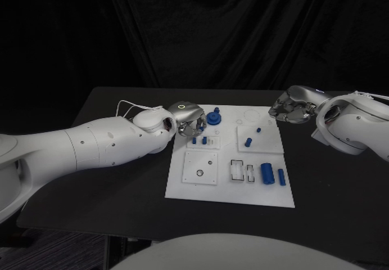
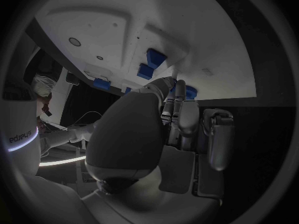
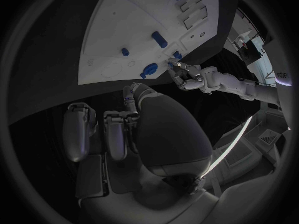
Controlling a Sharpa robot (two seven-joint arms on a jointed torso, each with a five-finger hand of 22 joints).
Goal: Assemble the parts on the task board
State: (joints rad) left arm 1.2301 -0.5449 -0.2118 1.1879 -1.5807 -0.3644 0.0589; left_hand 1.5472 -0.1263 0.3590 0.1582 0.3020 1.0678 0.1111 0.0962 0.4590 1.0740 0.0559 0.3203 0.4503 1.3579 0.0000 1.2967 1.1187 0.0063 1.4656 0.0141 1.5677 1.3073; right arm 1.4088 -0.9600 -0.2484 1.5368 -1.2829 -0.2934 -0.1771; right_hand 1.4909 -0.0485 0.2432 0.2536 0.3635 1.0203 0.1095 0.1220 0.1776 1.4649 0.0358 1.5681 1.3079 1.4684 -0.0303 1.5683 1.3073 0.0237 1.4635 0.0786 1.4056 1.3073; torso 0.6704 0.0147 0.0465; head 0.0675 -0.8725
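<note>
Left hand (image 1: 186,119) reaches its fingers to small, stiff, deep blue plastic pegs (image 1: 204,140); grip unclear. Pinch one by its sides. Right hand (image 1: 290,106) holds nothing.

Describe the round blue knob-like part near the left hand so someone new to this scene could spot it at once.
Start at the white task board in the middle of the black table. Along its far edge, just beside the left hand, stands the round blue part. It is wider and rounder than the slim blue pegs nearby, and it stands upright.
</note>
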